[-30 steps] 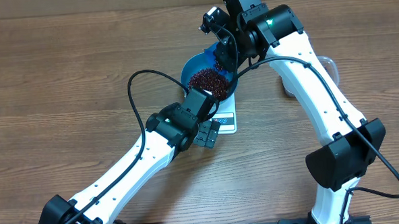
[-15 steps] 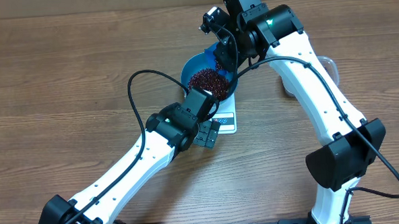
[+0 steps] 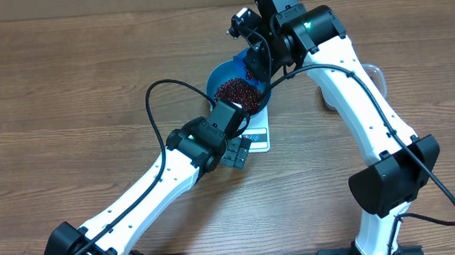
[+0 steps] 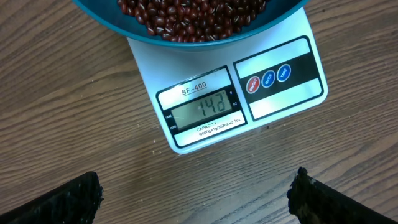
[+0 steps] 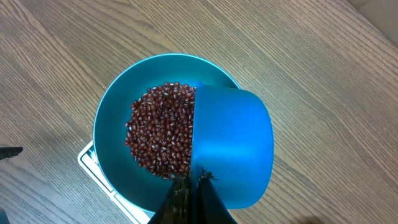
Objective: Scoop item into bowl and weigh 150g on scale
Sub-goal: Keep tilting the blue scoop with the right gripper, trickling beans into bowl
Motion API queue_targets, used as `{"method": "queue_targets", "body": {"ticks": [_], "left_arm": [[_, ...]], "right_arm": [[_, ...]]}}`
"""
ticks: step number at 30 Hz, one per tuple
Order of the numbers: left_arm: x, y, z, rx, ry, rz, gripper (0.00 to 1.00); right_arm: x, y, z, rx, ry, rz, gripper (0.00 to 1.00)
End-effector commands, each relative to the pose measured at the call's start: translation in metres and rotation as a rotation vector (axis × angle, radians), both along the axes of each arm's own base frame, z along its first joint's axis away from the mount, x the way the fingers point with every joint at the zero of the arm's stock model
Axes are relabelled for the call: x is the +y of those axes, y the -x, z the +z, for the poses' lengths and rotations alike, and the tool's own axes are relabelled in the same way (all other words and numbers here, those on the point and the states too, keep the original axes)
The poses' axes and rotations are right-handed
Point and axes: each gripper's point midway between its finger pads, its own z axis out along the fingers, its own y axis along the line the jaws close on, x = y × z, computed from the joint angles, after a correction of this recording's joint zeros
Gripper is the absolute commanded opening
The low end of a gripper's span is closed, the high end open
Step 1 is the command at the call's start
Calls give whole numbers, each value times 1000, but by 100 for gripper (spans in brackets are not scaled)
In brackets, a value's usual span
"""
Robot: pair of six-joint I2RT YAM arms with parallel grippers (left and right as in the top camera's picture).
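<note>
The blue bowl (image 3: 217, 76) stands on the white scale (image 3: 259, 139) and holds a heap of red-brown beans (image 3: 237, 92). In the right wrist view my right gripper (image 5: 193, 182) is shut on the handle of a blue scoop (image 5: 233, 146), which is tipped over the right side of the bowl (image 5: 109, 130), its back to the camera, next to the beans (image 5: 161, 134). My left gripper (image 4: 196, 199) is open over bare wood just in front of the scale (image 4: 280, 106), holding nothing. The scale's display (image 4: 202, 111) reads 142.
A clear plastic tub (image 3: 375, 75) sits to the right, mostly behind the right arm. The left arm's black cable (image 3: 153, 108) loops over the table left of the bowl. Bare wooden tabletop lies all around.
</note>
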Motion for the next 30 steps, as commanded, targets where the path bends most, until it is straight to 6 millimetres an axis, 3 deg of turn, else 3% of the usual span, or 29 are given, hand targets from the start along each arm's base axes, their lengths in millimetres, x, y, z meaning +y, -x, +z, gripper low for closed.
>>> {"method": "queue_targets", "body": {"ticks": [1,20,22,30], "left_arm": [[3,0,-4,3,-17,-7,100],[3,0,-4,3,-17,-7,99],[3,0,-4,3,-17,-7,100],[3,0,-4,3,-17,-7,100]], "right_arm": [[2,1,33,-76,-38,2,4],[9,9,32,-69,-40,87,4],[1,3,32,-85,-6,35,4],[2,2,32,-69,-33,-16,4]]}}
